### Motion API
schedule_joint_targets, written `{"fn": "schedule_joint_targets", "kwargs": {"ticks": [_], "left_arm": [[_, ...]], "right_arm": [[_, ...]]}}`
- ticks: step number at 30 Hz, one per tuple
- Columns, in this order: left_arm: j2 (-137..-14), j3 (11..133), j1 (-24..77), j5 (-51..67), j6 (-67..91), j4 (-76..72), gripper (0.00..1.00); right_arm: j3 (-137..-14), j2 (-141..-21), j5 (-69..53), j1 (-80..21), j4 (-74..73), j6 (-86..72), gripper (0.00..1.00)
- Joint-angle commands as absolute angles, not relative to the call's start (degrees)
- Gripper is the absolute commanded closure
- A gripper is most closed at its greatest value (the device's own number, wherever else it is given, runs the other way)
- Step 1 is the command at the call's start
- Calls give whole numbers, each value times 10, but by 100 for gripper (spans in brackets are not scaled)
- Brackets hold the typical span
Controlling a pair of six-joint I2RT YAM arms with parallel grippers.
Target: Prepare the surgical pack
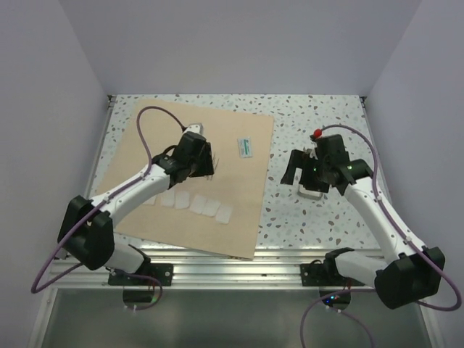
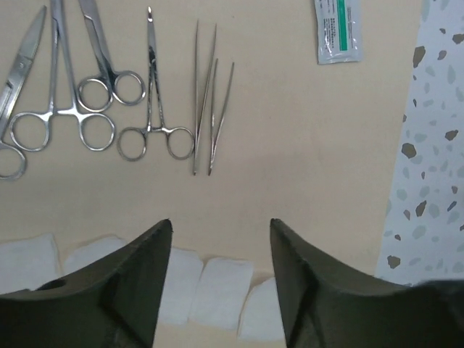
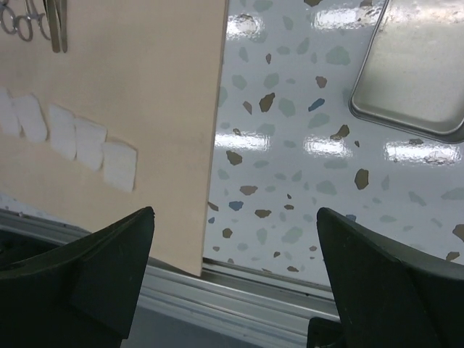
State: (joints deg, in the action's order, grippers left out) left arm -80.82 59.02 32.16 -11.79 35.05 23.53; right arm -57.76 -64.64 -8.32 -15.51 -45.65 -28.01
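Left gripper half open, right wide open, both empty

The left arm [image 1: 138,190] rises from its base off the near-left corner of the sheet [image 1: 243,217] and stretches diagonally over it. Its claw [image 1: 205,163] hangs above the sheet's middle, pointed down, jaws apart with nothing between the fingers [image 2: 138,275]. The right arm [image 1: 377,210] stands well right of the sheet, elbow bent, forearm angled back toward it. Its claw [image 1: 312,176] hovers just off the sheet's right edge, facing down, jaws spread wide and empty.
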Motion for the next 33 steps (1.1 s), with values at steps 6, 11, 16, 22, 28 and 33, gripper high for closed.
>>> {"fn": "schedule_joint_targets", "kwargs": {"ticks": [6, 11, 16, 22, 28, 33], "left_arm": [[-953, 702, 325, -94, 317, 255, 57], [-1004, 736, 315, -63, 276, 238, 53], [-1063, 782, 310, -48, 246, 265, 58], [-1079, 789, 270, -16, 221, 255, 73], [-1097, 794, 251, 25, 186, 252, 78], [-1110, 795, 252, 30, 193, 249, 77]], "right_arm": [[-606, -706, -140, -163, -504, -249, 3], [-634, -747, -142, -164, -518, -236, 3], [-646, -780, -146, -166, -516, -235, 4], [-645, -807, -157, -166, -502, -235, 2], [-653, -822, -164, -167, -499, -234, 2], [-656, -831, -169, -167, -494, -235, 1]]}}
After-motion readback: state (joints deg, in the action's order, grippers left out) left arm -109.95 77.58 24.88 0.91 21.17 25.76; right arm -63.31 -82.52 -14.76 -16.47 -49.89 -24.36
